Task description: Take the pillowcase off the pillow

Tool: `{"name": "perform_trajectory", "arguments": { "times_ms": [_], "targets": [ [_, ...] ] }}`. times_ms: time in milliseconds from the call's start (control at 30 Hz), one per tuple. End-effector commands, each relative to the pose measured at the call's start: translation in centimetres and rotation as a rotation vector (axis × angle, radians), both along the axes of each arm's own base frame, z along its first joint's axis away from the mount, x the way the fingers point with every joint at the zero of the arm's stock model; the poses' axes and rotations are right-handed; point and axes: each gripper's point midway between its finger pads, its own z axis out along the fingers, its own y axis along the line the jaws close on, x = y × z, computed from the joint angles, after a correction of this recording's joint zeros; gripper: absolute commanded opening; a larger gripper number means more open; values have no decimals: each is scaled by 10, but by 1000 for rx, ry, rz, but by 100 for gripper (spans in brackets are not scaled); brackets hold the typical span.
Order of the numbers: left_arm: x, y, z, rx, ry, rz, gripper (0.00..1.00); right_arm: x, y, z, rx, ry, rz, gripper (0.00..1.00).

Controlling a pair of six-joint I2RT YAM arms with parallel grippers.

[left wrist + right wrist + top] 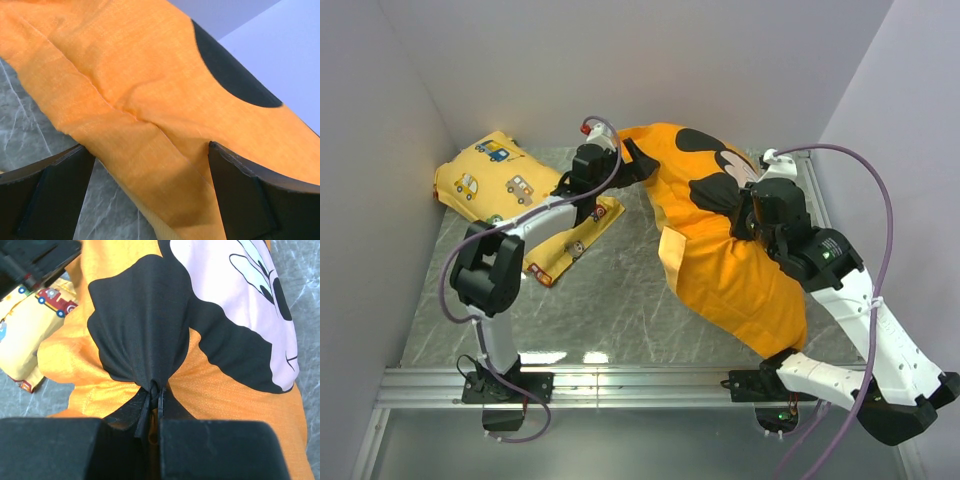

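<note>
Pillowcase [740,280] is the landmark; it hangs slantwise from the right jaws, above the tabletop [610,300], one end close to the arm bases on the right side, the other end far and centre. Pillow visible on the left, the yellow one with cars; it is outside the pillowcase.

Right arm [840,290] reaches over the pillowcase's right edge; right jaws closed tight on a gathered tuck of the pillowcase at its black patch [145,330], about mid-length, cloth puckering into the pinch.

Left arm [495,270] stretches to the pillowcase's far left end; left jaws spread wide, holding nothing, straddling a raised fold [125,112] of orange cloth, tabletop showing under the left side.

Yellow pillow [490,170] with cars sits left of the pillowcase's far end, near the left arm.

Risks, as judgement:
- right pinch holds only a thin tuck, so a hard pull could let it slip out;
- which end is open cannot be told, so a pull the wrong way just bunches cloth;
- left arm swinging could knock the yellow pillow.
</note>
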Motion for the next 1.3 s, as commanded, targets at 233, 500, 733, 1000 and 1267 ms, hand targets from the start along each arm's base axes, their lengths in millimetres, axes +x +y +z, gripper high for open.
{"name": "perform_trajectory", "arguments": {
  "times_ms": [233, 500, 733, 1000, 1267],
  "targets": [
    [2, -3, 93, -21, -211, -10, 0, -5, -8, 102, 179, -325, -4, 0],
    [-94, 29, 191, 126, -461, 54, 0, -6, -29, 123, 217, -427, -105, 0],
    [-197, 48, 274, 121, -610, 31, 0, -11, -46, 147, 284, -505, -198, 0],
    [-279, 30, 299, 90, -634, -82, 0, -1, -61, 141, 236, -477, -315, 0],
    [-330, -34, 277, 157, -578, -200, 0, 45, -92, 94, 84, -338, -488, 0]
  ]
}}
